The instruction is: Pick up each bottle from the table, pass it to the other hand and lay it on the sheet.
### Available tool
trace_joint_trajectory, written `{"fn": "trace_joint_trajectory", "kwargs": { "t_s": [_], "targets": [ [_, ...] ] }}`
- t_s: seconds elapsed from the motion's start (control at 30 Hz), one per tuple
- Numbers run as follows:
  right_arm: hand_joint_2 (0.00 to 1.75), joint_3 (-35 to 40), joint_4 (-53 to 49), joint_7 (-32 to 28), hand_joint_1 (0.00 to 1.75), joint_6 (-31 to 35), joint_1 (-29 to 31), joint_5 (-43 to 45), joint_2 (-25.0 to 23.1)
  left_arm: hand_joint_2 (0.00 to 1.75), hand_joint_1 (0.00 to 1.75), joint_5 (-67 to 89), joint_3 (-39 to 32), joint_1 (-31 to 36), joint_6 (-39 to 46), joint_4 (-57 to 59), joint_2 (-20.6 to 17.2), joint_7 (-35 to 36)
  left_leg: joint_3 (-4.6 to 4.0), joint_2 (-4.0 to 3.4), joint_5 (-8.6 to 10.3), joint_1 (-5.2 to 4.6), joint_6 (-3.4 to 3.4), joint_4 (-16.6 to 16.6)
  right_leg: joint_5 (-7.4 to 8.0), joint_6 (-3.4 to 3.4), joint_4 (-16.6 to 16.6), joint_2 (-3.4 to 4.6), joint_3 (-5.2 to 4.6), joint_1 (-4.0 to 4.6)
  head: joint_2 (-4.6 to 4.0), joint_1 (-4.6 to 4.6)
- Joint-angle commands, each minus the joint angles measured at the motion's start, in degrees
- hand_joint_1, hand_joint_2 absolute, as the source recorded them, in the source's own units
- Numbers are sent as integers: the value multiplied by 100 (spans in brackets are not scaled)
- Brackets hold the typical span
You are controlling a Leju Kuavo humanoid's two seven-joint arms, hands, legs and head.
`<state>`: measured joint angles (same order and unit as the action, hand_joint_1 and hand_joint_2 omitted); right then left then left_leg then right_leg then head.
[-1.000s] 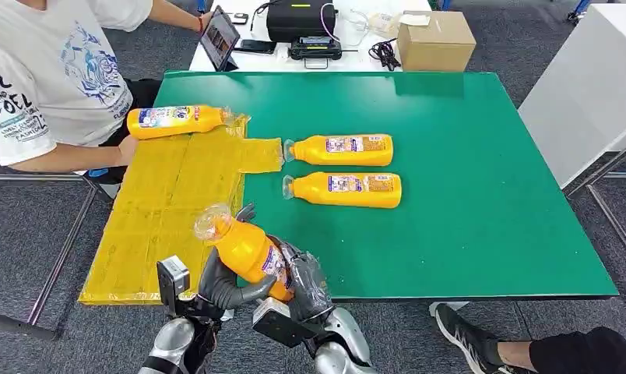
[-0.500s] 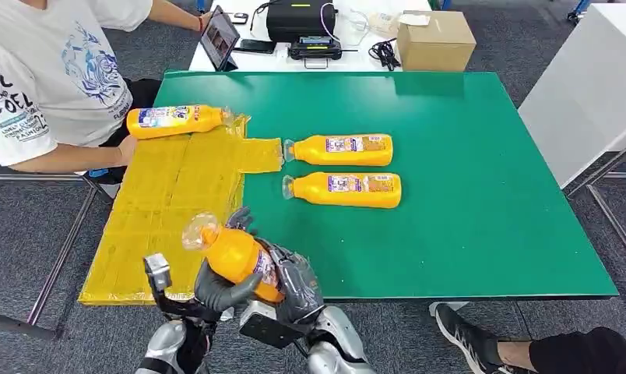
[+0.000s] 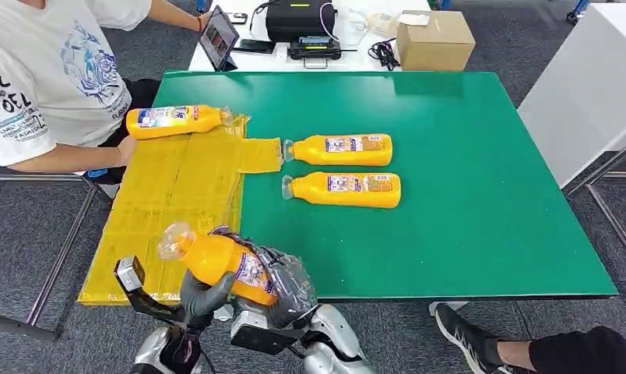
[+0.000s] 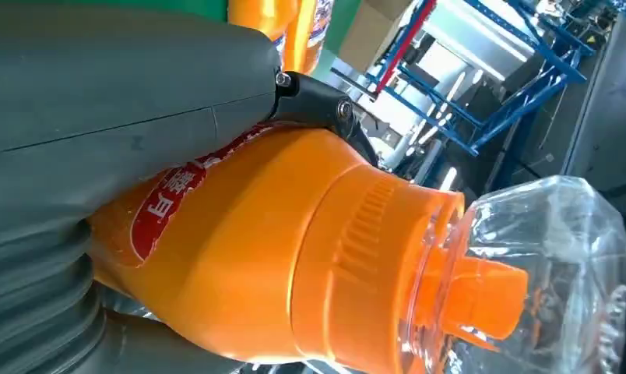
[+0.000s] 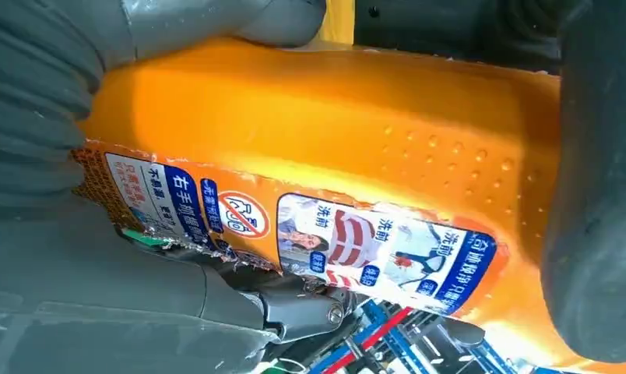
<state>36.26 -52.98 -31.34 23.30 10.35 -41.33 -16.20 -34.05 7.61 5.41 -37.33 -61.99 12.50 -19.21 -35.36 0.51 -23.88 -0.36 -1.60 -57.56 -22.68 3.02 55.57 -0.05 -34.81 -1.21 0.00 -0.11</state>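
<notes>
Both hands are on one orange bottle point(image 3: 220, 263) at the near edge of the green desk point(image 3: 465, 195), right over the near corner of the yellow sheet point(image 3: 170, 202). The left hand point(image 3: 201, 292) grips it from below, dark fingers curled round the body, and the right hand point(image 3: 290, 284) is wrapped round the base end, so it is held at both ends. The bottle tilts with its clear cap point(image 3: 174, 238) pointing out to the robot's left. Up close, the left wrist view shows the orange neck and clear cap point(image 4: 528, 273) beyond the grey thumb point(image 4: 123, 86), and the right wrist view shows the printed label point(image 5: 294, 234) facing the camera. A second bottle point(image 3: 177, 120) lies on the sheet's far edge, near a seated person point(image 3: 53, 78). Two more bottles point(image 3: 341, 149) lie side by side on the bare desk, caps toward the sheet.
</notes>
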Motion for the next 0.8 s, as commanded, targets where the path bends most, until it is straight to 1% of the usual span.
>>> {"fn": "trace_joint_trajectory", "kwargs": {
  "t_s": [0.03,0.07,0.1,0.13,0.2,0.23,0.3,0.33,0.4,0.43,0.47,0.5,0.53,0.57,0.6,0.63,0.67,0.73,0.8],
  "targets": [
    [175,-18,588,107,175,-44,46,1,24,175,175,164,624,55,-89,13,-38,-36,35,12,-15,12,11,2,-17,-15,-7,-16,44,13,0,0],
    [175,-37,575,109,175,-39,47,17,25,175,175,297,604,63,25,46,-48,-114,26,10,-9,7,8,4,-12,-11,-7,-13,32,8,0,0],
    [175,-81,508,105,134,15,25,49,13,175,175,370,544,64,129,82,-42,-161,14,7,-4,4,5,4,-6,-7,-5,-9,18,5,0,0],
    [175,-131,410,81,2,63,-13,101,5,175,175,556,523,52,231,30,-68,-284,34,9,-15,10,10,1,-16,-14,-5,-13,41,12,0,-2],
    [175,-151,254,120,0,41,-38,127,20,175,175,716,447,34,391,-42,-82,-370,18,8,-7,6,7,4,-8,-9,-6,-10,24,7,0,0],
    [175,-151,254,120,0,41,-38,127,20,175,175,716,447,34,391,-42,-82,-370,30,8,-14,10,10,0,-15,-14,-5,-11,37,11,0,-2],
    [175,-151,254,120,0,41,-38,127,20,175,175,716,447,34,391,-42,-82,-370,17,4,-7,5,7,2,-8,-9,-4,-6,22,6,0,0],
    [175,-151,254,120,0,41,-38,127,20,175,175,716,447,34,391,-42,-82,-370,33,1,-16,12,12,0,-15,-15,-4,-4,39,13,0,0],
    [175,-151,254,120,0,41,-38,127,20,175,175,716,447,34,391,-42,-82,-370,15,5,-6,4,7,3,-7,-9,-4,-7,20,5,0,0],
    [175,-151,254,120,0,41,-38,127,20,175,175,716,447,34,391,-42,-82,-370,31,6,-14,10,12,2,-15,-15,-6,-9,38,11,0,0],
    [175,-151,254,120,0,41,-38,127,20,175,175,716,447,34,391,-42,-82,-370,24,5,-11,10,10,1,-11,-13,-6,-8,31,11,0,0],
    [0,-164,193,137,0,-23,-51,169,25,175,175,838,442,20,489,-102,-70,-392,20,4,-8,6,8,3,-9,-11,-4,-7,25,7,0,0],
    [0,-289,-27,9,0,70,-135,357,11,175,175,1357,424,7,928,-210,-116,-670,31,2,-16,9,11,0,-15,-15,-3,-6,37,11,0,0],
    [0,-321,-247,-82,0,32,-168,488,47,175,175,1443,325,21,1060,-218,-94,-669,18,4,-9,6,8,2,-10,-11,-2,-6,22,7,0,0],
    [0,-410,-558,-95,0,-71,-216,702,88,175,175,1700,248,43,1318,-284,-121,-741,32,4,-21,14,14,-6,-20,-17,1,-8,40,15,0,0],
    [0,-477,-763,-89,0,-321,-220,935,147,175,175,1855,185,66,1492,-295,-117,-764,19,7,-11,8,9,-1,-12,-12,-2,-10,26,9,0,0],
    [0,-542,-1010,-68,0,-495,-227,1060,233,175,175,1917,77,100,1617,-282,-112,-753,8,7,-5,6,7,-1,-6,-9,-1,-9,14,7,0,2],
    [0,-611,-1284,-68,0,-702,-249,1180,335,175,175,1901,-48,143,1668,-203,-98,-711,12,4,-9,8,8,-3,-8,-10,-2,-6,20,9,0,2],
    [0,-711,-1423,-136,0,-746,-272,1227,371,175,175,1912,-145,202,1704,-61,-72,-685,13,5,-8,6,8,-1,-8,-10,0,-6,21,6,0,0]
  ]
}}
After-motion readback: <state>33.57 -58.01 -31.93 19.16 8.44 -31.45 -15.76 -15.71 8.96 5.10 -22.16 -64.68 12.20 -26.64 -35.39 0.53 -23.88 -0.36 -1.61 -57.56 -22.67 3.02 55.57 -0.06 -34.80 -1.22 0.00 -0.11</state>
